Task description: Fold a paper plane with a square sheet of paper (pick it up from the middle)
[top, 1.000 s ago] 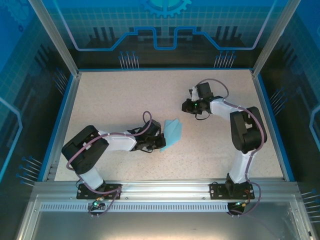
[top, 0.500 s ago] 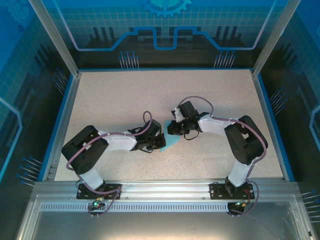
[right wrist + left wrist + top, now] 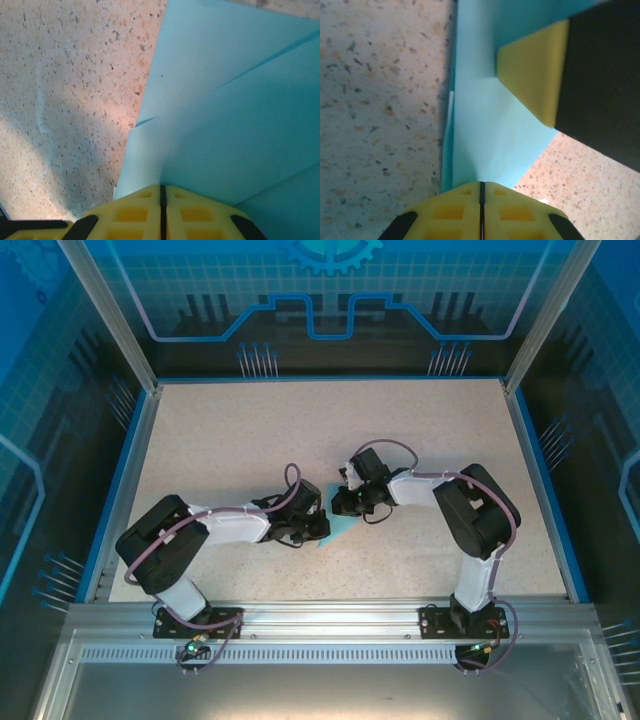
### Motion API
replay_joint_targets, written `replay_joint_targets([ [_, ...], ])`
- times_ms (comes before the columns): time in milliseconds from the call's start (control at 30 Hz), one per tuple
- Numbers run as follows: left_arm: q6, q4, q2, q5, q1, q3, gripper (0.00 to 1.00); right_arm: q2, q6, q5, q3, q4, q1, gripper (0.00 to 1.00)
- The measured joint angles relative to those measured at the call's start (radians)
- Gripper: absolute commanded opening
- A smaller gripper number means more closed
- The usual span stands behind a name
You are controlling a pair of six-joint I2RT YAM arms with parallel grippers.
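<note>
Evidently mid-fold, the creased sheet of paper is set near the counter's centre. It is pinched at 9 o'clock by the closed left end effector and pressed at 1 o'clock by the closed right end effector. A firm creasing stroke is needed next.

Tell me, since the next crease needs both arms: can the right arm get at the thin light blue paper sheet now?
Probably yes: the right gripper has its shut yellow tips right at the thin light blue paper sheet, and the left gripper, shut on another edge, leaves that side free.
</note>
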Motion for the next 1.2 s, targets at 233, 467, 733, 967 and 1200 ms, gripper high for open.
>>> replay_joint_targets([
  [233,0.02,0.0,-0.018,0.044,-0.008,-0.011,0.17,0.015,0.014,0.0,0.019,-0.008,0.0,0.07],
  [467,0.023,-0.046,-0.017,0.016,-0.017,-0.011,0.12,0.022,0.022,0.0,0.027,-0.008,0.0,0.07],
  [733,0.015,-0.053,-0.017,-0.024,-0.017,-0.017,0.1,0.024,0.022,0.0,0.028,-0.008,0.0,0.07],
  [967,-0.011,-0.004,-0.042,-0.028,-0.016,-0.063,0.1,0.026,0.025,0.0,0.031,-0.009,0.0,0.07],
  [1200,-0.01,-0.001,-0.082,-0.028,-0.012,-0.062,0.1,0.026,0.025,0.0,0.031,-0.009,0.0,0.07],
])
